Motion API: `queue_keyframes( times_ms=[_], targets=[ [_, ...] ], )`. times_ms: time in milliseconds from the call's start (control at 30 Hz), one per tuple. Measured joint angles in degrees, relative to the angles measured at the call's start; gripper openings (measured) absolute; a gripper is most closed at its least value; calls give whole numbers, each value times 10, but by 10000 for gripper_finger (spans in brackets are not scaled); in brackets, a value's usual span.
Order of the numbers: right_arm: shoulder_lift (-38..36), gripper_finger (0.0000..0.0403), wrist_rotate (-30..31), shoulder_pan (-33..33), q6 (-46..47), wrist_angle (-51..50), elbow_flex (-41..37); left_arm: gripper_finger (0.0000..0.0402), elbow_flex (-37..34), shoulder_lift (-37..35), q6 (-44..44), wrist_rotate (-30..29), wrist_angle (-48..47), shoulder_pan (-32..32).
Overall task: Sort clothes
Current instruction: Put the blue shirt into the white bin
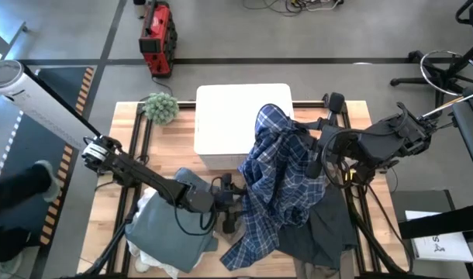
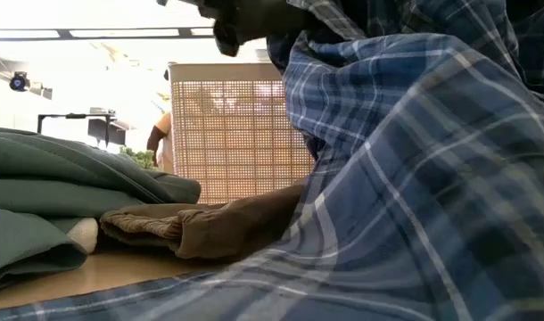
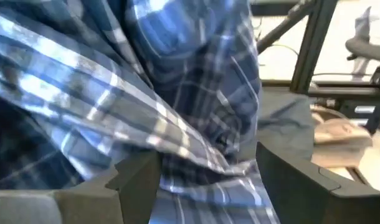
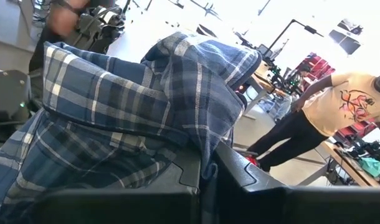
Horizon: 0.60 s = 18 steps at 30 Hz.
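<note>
A blue-white plaid shirt (image 1: 279,186) hangs high from my right gripper (image 1: 305,143), which is shut on it above the table's middle. The shirt's lower end (image 1: 248,248) lies on the table near the front edge. My left gripper (image 1: 235,203) stands level at the shirt's left side, open, with hanging plaid cloth (image 3: 202,155) between its fingers. A grey-green piece (image 1: 167,229) lies at the near left on a white piece (image 1: 147,262). A dark grey piece (image 1: 326,232) lies under the shirt's right side. A tan piece (image 2: 210,227) rests on the tabletop. My left gripper has a hanging fold of the plaid shirt (image 3: 209,168) between its spread fingers (image 3: 137,180), coming at it level from the table's left; whether the fingers touch the cloth I cannot tell. My right gripper pinches a bunched upper part of the shirt (image 4: 202,146) between its two fingers. The cloth drapes over the fingers and hangs down slack to the table.
A white plastic bin (image 1: 236,116) stands at the table's far middle, just behind the raised shirt. A small green spiky plant (image 1: 160,107) sits at the far left. A person (image 4: 330,106) stands in the room beyond the table.
</note>
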Motion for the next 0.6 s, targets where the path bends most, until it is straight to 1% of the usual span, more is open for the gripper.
queue_keyframes(
  times_ms=[133, 200, 267, 467, 533, 600],
  targets=[
    [0, 2, 0, 0, 0, 0, 0, 254, 0, -17, -7, -75, -54, -14],
    [0, 2, 0, 0, 0, 0, 0, 259, 0, -18, -25, -94, -81, -14],
    [0, 2, 0, 0, 1, 0, 0, 264, -1, -15, -34, -97, -89, -11],
    [0, 2, -5, 0, 1, 0, 0, 277, -1, 4, -34, -86, -52, 15],
    [0, 2, -15, 0, 5, 0, 0, 281, -1, 8, -30, -65, -20, 25],
    [0, 2, -16, 0, 6, 0, 0, 284, -1, 15, -19, -31, 22, 32]
  ],
)
